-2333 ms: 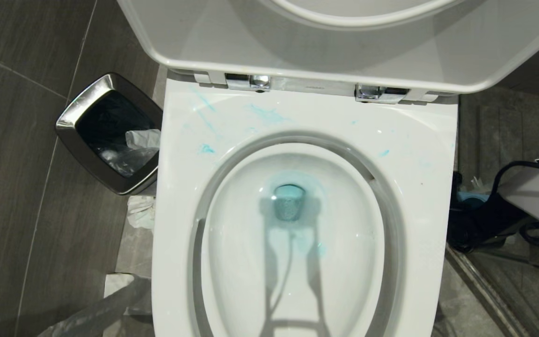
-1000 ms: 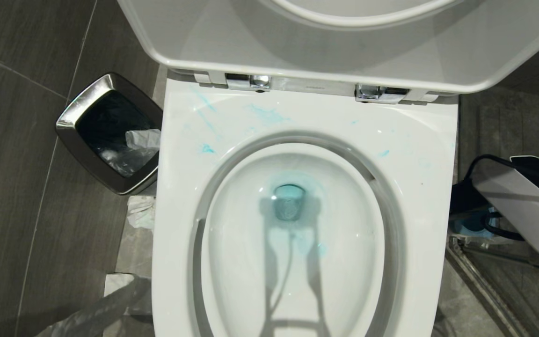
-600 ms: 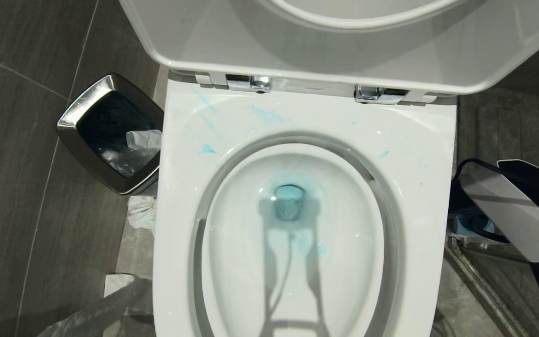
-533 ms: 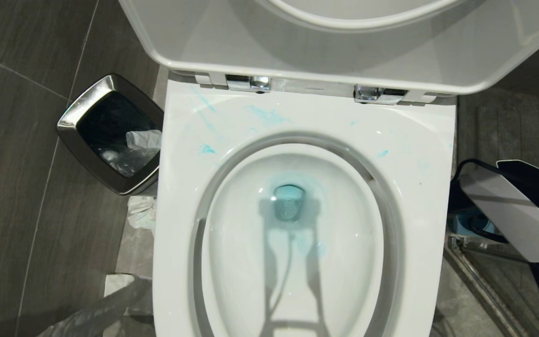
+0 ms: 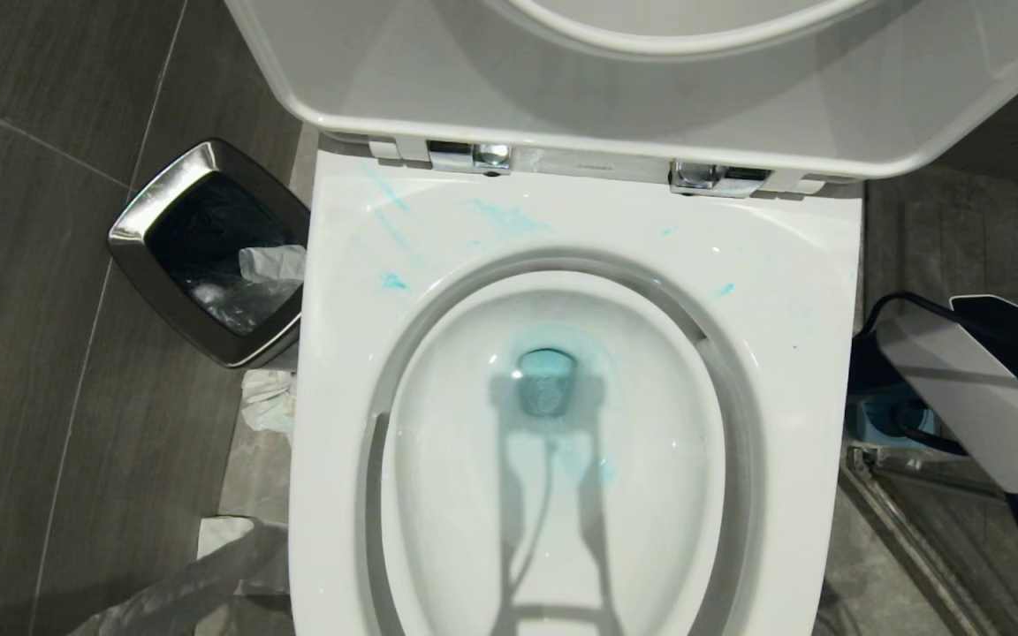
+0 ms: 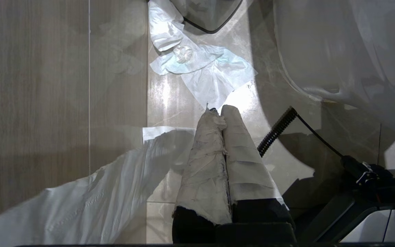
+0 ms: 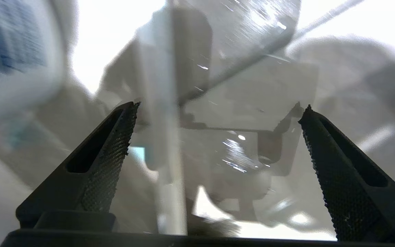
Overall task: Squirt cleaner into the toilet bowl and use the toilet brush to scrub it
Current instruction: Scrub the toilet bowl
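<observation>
The toilet bowl (image 5: 562, 459) stands with its lid up, and the cleaner (image 5: 553, 353) is already in it: a turquoise tint lies around the drain opening, and thin streaks and spots lie on the flat rim behind the basin. So the squirting part looks done, and the scrubbing is what remains.

What has changed is on the robot's right side. Compared with about two seconds ago, the white right arm (image 5: 968, 397) now reaches further in beside the toilet and lower, toward a small blue thing on the floor (image 5: 885, 415) – probably the blue holder of the brush, but the arm and a black cable cover most of it. The toilet and the chrome-rimmed bin (image 5: 208, 252) lie just as before.

In the right wrist view the right gripper (image 7: 218, 106) has its two black fingers spread wide, and a slim pale upright shaft (image 7: 170, 137) stands between them, nearer to one finger. It is very likely the toilet brush handle, though the view is too blurred to be sure. The fingers do not touch it yet – my judgement is that the grasp is being lined up.

The left gripper (image 6: 219, 111) hangs over the floor beside the toilet, its paper-wrapped fingers pressed together and holding nothing, near crumpled tissue (image 6: 201, 68).
</observation>
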Tool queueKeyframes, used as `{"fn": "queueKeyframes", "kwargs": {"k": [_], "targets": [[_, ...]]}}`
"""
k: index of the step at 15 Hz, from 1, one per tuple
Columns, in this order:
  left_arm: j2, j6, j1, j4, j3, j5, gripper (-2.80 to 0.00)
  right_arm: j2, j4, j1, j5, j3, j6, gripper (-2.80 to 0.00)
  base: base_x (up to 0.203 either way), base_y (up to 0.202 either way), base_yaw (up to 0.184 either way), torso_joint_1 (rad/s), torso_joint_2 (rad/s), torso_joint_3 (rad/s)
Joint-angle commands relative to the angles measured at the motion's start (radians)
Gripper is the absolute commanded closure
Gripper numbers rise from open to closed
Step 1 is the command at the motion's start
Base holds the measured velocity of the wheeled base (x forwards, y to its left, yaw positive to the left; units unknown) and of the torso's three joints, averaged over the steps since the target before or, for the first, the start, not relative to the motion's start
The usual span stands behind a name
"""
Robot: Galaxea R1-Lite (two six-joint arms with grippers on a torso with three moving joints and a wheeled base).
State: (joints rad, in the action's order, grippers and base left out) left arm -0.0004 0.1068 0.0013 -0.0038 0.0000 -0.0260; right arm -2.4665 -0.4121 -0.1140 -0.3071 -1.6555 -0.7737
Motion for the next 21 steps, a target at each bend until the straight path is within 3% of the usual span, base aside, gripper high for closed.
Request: {"fn": "queueKeyframes", "kwargs": {"k": [1, 4, 6, 12, 21], "targets": [[0.0, 0.001, 0.0, -0.001, 0.008, 0.0, 0.0, -0.015, -0.003, -0.001, 0.002, -0.03, -0.007, -2.8, 0.0, 0.0, 0.0, 0.0, 0.0, 0.0], [0.0, 0.001, 0.0, -0.001, 0.008, 0.0, 0.0, -0.049, -0.002, 0.0, 0.011, -0.072, -0.017, -2.8, 0.0, 0.0, 0.0, 0.0, 0.0, 0.0], [0.0, 0.001, 0.0, -0.001, 0.008, 0.0, 0.0, -0.052, 0.029, -0.001, 0.023, -0.102, -0.067, -2.8, 0.0, 0.0, 0.0, 0.0, 0.0, 0.0], [0.0, 0.001, 0.0, -0.001, 0.008, 0.0, 0.0, -0.102, 0.37, -0.003, 0.026, -0.31, -0.244, -2.8, 0.0, 0.0, 0.0, 0.0, 0.0, 0.0], [0.0, 0.001, 0.0, -0.001, 0.008, 0.0, 0.0, -0.106, 0.383, -0.009, 0.052, -0.313, -0.249, -2.8, 0.0, 0.0, 0.0, 0.0, 0.0, 0.0]]}}
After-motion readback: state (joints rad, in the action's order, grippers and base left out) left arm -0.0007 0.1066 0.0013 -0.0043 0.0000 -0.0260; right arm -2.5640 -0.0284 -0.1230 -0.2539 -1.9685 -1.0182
